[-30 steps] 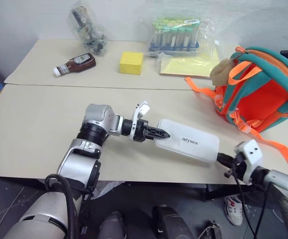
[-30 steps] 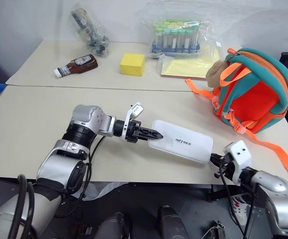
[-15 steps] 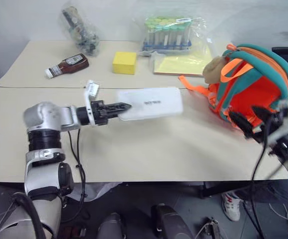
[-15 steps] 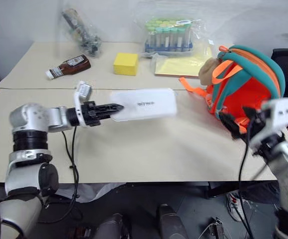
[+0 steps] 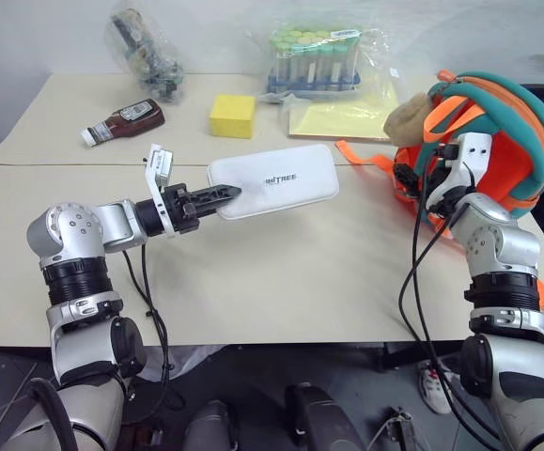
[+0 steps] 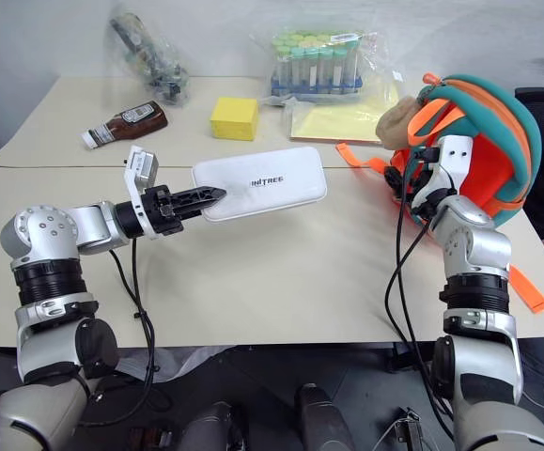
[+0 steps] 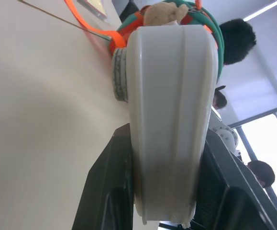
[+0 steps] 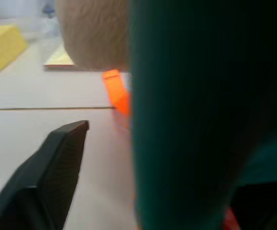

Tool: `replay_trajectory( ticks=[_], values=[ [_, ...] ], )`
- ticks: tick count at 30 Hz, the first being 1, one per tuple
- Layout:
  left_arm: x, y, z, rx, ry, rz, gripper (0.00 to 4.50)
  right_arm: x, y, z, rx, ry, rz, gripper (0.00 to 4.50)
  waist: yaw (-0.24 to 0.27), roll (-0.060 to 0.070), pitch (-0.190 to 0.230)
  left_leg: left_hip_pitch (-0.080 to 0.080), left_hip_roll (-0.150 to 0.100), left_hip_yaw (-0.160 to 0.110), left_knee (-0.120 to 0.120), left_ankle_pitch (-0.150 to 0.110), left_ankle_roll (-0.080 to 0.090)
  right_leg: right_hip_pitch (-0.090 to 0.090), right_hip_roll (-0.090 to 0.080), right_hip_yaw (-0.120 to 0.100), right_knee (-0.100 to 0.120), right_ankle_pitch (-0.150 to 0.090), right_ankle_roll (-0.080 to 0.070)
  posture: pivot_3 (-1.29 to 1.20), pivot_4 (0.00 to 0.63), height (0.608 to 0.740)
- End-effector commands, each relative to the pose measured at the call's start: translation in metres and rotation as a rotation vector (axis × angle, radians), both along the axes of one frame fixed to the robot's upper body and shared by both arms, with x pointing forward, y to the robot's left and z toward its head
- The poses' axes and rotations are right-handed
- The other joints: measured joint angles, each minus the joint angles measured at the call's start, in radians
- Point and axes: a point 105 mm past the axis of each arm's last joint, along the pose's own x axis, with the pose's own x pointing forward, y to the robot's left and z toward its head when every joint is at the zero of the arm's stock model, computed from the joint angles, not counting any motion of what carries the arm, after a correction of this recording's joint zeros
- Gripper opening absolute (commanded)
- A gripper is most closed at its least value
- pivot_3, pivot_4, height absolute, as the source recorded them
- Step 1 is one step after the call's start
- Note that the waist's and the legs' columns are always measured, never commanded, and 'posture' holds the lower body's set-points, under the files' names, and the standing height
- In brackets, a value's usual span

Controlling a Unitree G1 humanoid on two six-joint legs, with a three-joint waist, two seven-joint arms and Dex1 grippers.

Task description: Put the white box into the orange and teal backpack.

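Two beige tables (image 5: pixel 281 282) butted edge to edge fill the head views, with a pale wall behind them. At the centre of the frame the white box (image 5: pixel 273 180) is lifted clear of the tabletop, roughly level, its grey lettering facing up. The left gripper (image 5: pixel 217 196) reaches in from the left of the frame and pinches the box's near short end; the left wrist view shows the two black fingers (image 7: pixel 110 191) pressed against both flat faces of the case, so the jaws stand narrow, clamped on it.

At the right edge of the frame stands the orange and teal backpack (image 5: pixel 516 132), upright on the table, with a tan plush toy (image 5: pixel 409 116) at its upper left side and bright orange straps (image 5: pixel 364 155) trailing onto the tabletop toward the box. Box and backpack are apart, with bare table between them. The right gripper (image 5: pixel 418 183) is raised against the backpack's left side, just below the plush toy. In the right wrist view one black finger (image 8: pixel 52 172) shows beside teal fabric, and I cannot tell how wide those jaws stand.

Along the top of the frame, on the far table, lie a yellow sponge block (image 5: pixel 232 116), a brown sauce bottle (image 5: pixel 123 121) on its side, a clear bag of dark items (image 5: pixel 149 54), a bagged rack of green-capped tubes (image 5: pixel 318 61) and a yellow sheet (image 5: pixel 345 119).
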Motion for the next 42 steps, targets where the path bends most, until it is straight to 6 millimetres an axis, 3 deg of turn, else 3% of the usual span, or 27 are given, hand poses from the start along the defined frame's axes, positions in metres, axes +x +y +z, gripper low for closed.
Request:
replay_trajectory(
  ticks=[1, 6, 9, 11, 14, 18, 20, 24, 29, 30, 32, 34, 35, 38, 42],
  values=[
    [-0.005, 0.004, 0.023, -0.037, -0.123, 0.011, 1.23, -0.006, 0.004, 0.024, -0.038, -0.116, 0.083, 2.63, -0.003, 0.0, 0.0, 0.0, 0.0, 0.0, 0.0, 0.0, 0.0, 0.0, 0.0, 0.0, 0.0, 0.0, 0.0, 0.0, 0.15, 0.74],
    [-0.004, 0.01, 0.033, -0.041, -0.189, 0.031, 1.23, -0.028, 0.028, 0.033, -0.079, -0.145, 0.298, 0.89, -0.002, 0.001, 0.001, 0.001, 0.0, 0.0, 0.0, 0.001, -0.002, 0.0, 0.0, -0.001, 0.002, 0.0, 0.0, 0.0, 0.15, 0.74],
    [-0.003, 0.017, 0.047, -0.063, -0.242, 0.033, 1.23, -0.06, 0.059, 0.041, -0.076, -0.146, 0.53, 0.04, -0.002, 0.002, 0.001, 0.001, 0.001, 0.0, 0.0, 0.001, -0.002, 0.0, 0.001, -0.001, 0.002, 0.0, 0.0, 0.0, 0.15, 0.74],
    [-0.004, 0.021, 0.057, -0.056, -0.299, 0.024, 1.23, -0.092, 0.08, 0.046, -0.067, -0.129, 0.705, 0.04, -0.001, 0.004, 0.002, 0.001, 0.001, 0.0, 0.0, 0.001, -0.003, 0.0, 0.002, -0.002, 0.002, 0.0, 0.0, 0.0, 0.15, 0.74],
    [-0.003, 0.029, 0.072, -0.06, -0.362, 0.013, 1.23, -0.142, 0.094, 0.054, -0.08, -0.073, 0.928, 0.04, 0.003, 0.005, 0.003, 0.001, 0.002, 0.0, 0.0, 0.001, -0.003, 0.0, 0.002, -0.003, 0.002, 0.0, 0.0, 0.0, 0.15, 0.74],
    [-0.005, 0.034, 0.091, -0.074, -0.438, -0.027, 1.23, -0.2, 0.097, 0.062, -0.081, 0.004, 1.146, 0.04, 0.007, 0.006, 0.004, 0.0, 0.001, 0.0, 0.0, 0.0, -0.002, 0.0, 0.002, -0.005, 0.001, 0.0, 0.0, 0.0, 0.15, 0.74],
    [-0.015, 0.032, 0.099, -0.085, -0.5, -0.092, 1.23, -0.217, 0.092, 0.061, -0.082, 0.055, 1.176, 0.04, 0.008, 0.005, 0.004, 0.0, 0.001, 0.0, 0.0, 0.0, -0.002, 0.0, 0.001, -0.004, 0.0, 0.0, 0.0, 0.0, 0.15, 0.74],
    [-0.035, 0.024, 0.105, -0.095, -0.589, -0.242, 1.23, -0.227, 0.08, 0.057, -0.062, 0.132, 1.136, 0.04, 0.008, 0.005, 0.004, 0.0, 0.001, 0.0, 0.0, 0.0, -0.001, 0.0, 0.001, -0.002, 0.0, 0.0, 0.0, 0.0, 0.15, 0.74],
    [-0.055, 0.008, 0.094, -0.047, -0.629, -0.416, 1.23, -0.228, 0.064, 0.059, -0.042, 0.142, 1.056, 0.04, 0.008, 0.005, 0.004, -0.001, 0.0, -0.002, 0.001, 0.0, 0.0, 0.0, 0.0, 0.001, 0.0, 0.0, 0.0, 0.0, 0.15, 0.74],
    [-0.055, 0.004, 0.088, -0.007, -0.642, -0.436, 1.23, -0.224, 0.061, 0.058, -0.046, 0.145, 1.024, 0.04, 0.008, 0.005, 0.004, -0.001, 0.0, -0.002, 0.001, 0.0, 0.0, 0.0, 0.0, 0.001, 0.0, 0.0, 0.0, 0.0, 0.15, 0.74],
    [-0.035, -0.012, 0.059, 0.202, -0.729, -0.403, 1.23, -0.22, 0.058, 0.057, -0.038, 0.143, 1.0, 0.04, 0.009, 0.004, 0.004, 0.0, 0.0, -0.002, 0.001, 0.0, 0.0, 0.001, 0.0, 0.001, 0.0, 0.0, 0.0, 0.0, 0.15, 0.74],
    [-0.018, -0.027, 0.05, 0.306, -0.816, -0.358, 1.23, -0.221, 0.059, 0.057, -0.03, 0.138, 1.01, 0.04, 0.017, 0.004, 0.004, 0.001, 0.0, -0.002, 0.001, 0.0, 0.001, 0.003, 0.0, 0.001, -0.001, 0.0, 0.0, 0.0, 0.15, 0.74],
    [-0.012, -0.032, 0.051, 0.323, -0.853, -0.338, 1.23, -0.222, 0.06, 0.056, -0.028, 0.137, 1.016, 0.04, 0.026, 0.004, 0.004, 0.0, -0.001, -0.003, 0.002, 0.0, 0.001, 0.003, 0.0, 0.001, -0.001, 0.0, 0.0, 0.0, 0.15, 0.74],
    [-0.015, -0.039, 0.08, 0.171, -0.877, -0.359, 1.23, -0.226, 0.06, 0.052, -0.022, 0.15, 1.021, 0.04, 0.039, 0.002, 0.005, -0.001, -0.001, -0.004, 0.003, 0.0, 0.003, 0.004, 0.0, 0.001, -0.003, 0.0, 0.001, 0.0, 0.15, 0.74],
    [-0.032, -0.016, 0.101, 0.029, -0.8, -0.443, 1.23, -0.23, 0.055, 0.048, -0.009, 0.161, 1.006, 0.04, 0.035, 0.002, 0.005, -0.011, -0.001, -0.004, 0.004, -0.002, 0.006, -0.004, 0.0, 0.0, -0.004, 0.001, 0.003, 0.0, 0.15, 0.74]
  ],
)
